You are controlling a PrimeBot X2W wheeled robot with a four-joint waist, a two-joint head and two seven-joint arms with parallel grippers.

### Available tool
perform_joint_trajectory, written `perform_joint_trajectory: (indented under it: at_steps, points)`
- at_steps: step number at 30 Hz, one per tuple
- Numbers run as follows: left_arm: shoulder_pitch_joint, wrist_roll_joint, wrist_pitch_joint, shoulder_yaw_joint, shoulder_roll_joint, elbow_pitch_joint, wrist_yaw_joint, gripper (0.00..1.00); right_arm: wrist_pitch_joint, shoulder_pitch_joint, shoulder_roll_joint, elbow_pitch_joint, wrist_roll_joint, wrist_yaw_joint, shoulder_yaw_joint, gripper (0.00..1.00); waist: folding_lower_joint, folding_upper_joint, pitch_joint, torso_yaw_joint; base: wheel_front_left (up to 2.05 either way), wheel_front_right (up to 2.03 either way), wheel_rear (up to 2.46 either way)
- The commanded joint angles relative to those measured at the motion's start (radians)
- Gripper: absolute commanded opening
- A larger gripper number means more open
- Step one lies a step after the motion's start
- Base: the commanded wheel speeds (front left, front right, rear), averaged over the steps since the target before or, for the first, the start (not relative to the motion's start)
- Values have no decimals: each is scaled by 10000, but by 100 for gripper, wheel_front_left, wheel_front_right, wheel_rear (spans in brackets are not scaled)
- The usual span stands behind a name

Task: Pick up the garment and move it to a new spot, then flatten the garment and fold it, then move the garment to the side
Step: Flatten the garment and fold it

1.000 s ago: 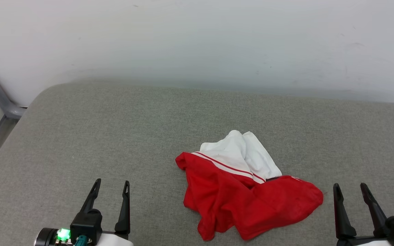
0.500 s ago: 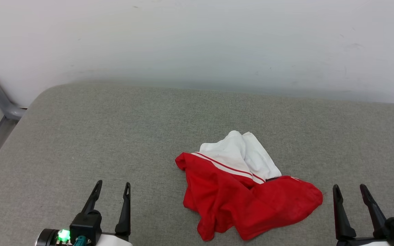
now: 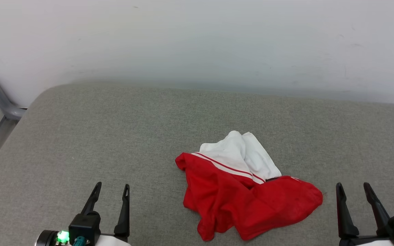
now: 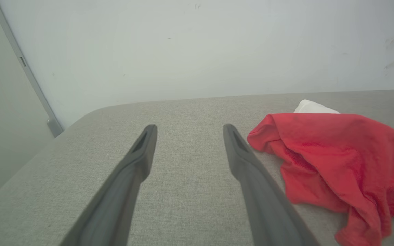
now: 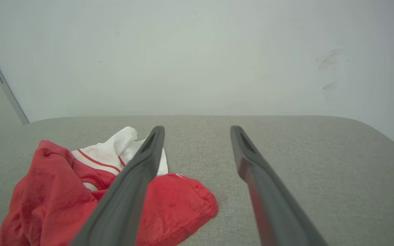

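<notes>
The garment (image 3: 248,198) lies crumpled on the grey cushion (image 3: 115,130), long axis 10-to-4 o'clock, white sleeve toward 12, unmoved. Left gripper (image 3: 111,186) and right gripper (image 3: 353,185) gape empty, the right now slightly nearer 3 o'clock

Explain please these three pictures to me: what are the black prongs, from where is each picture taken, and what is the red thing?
This is a two-armed robot. The picture from above comes from a camera on its head: the left fingers and right fingers are black prongs, both pairs open and holding nothing. Between them a crumpled red and white shirt lies on a grey cushion. The other two pictures come from cameras on the wrists, each looking along that arm's own fingers.
</notes>
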Motion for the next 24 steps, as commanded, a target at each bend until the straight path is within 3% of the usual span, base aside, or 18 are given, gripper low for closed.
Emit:
perform_joint_trajectory:
  at_steps: [1,7,10,17,24]
  points:
    - [-13,73,-25,33,-6,2,-30,100,-19,-105,18,-81,-61,-7,-26,100,0,-1,8,12,0,0,0]
    - [-204,141,-25,99,-129,-13,-147,100,-19,-1215,11,-577,-739,-7,-111,100,0,-1,176,159,0,0,0]
    - [-313,136,-25,113,-190,-65,-203,100,-19,-2106,-339,-738,-821,-8,-68,100,0,-1,322,314,0,0,0]
    - [-735,191,-25,80,-320,-265,-290,100,12,-4788,-2294,722,-106,-10,1216,100,0,-1,1072,816,0,0,0]
    - [-1247,165,-25,-43,-521,-413,-292,100,2586,-7525,-4320,1946,1975,-8,3900,100,0,-1,1886,1288,0,0,0]
